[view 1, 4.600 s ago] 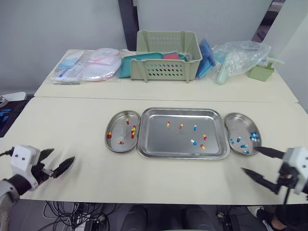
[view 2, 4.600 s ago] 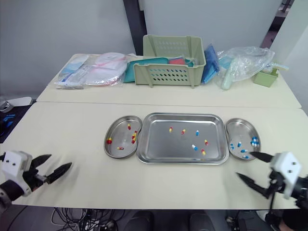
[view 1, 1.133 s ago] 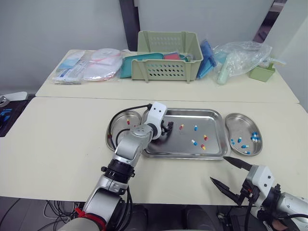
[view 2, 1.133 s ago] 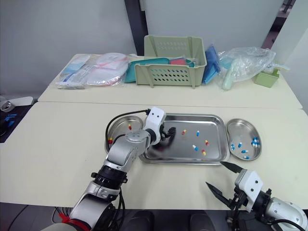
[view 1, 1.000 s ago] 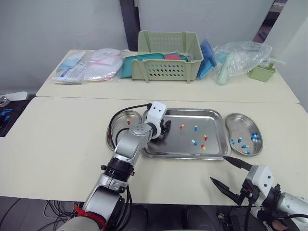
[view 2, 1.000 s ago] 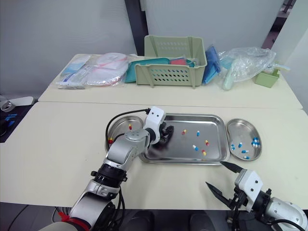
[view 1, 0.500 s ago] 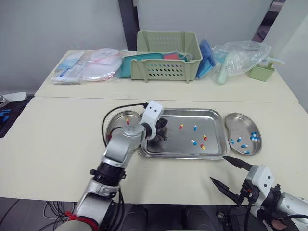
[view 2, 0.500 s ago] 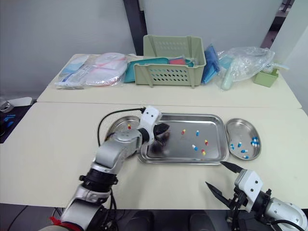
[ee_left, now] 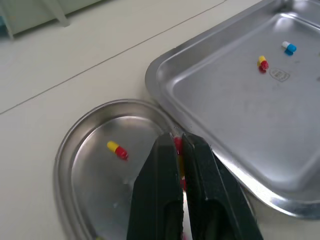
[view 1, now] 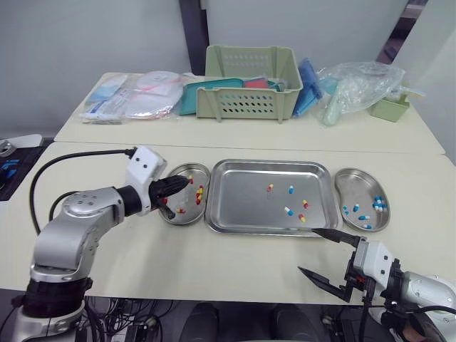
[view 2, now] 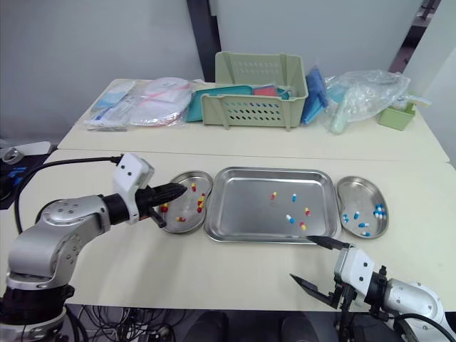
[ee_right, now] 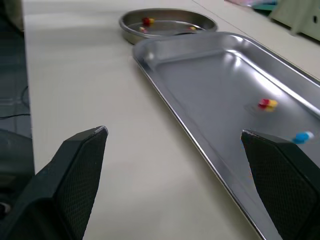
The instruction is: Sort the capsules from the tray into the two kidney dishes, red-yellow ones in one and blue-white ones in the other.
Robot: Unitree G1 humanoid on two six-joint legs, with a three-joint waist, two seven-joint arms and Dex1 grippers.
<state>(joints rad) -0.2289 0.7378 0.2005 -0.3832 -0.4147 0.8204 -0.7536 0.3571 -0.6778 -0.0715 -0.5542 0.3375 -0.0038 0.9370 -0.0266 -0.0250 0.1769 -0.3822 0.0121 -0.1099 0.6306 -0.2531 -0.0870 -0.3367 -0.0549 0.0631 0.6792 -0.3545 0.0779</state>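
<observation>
A stamp (ee_left: 279, 75) pressed into the tray (view 1: 242, 203) floor is too small to read. The left gripper (view 2: 179, 189) hangs over the left kidney dish (ee_left: 62, 150), its fingers almost together, pinching a red-yellow capsule (ee_left: 177, 145). The right gripper (view 1: 308, 250) hovers by the tray's near right corner, fingers wide apart and empty

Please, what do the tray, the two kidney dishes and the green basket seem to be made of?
The tray, the left kidney dish and the right kidney dish look like polished metal, probably stainless steel: silver-grey, with bright reflections and raised rims. The basket looks like matte pale green plastic, judging by its moulded rows of slots.
</observation>
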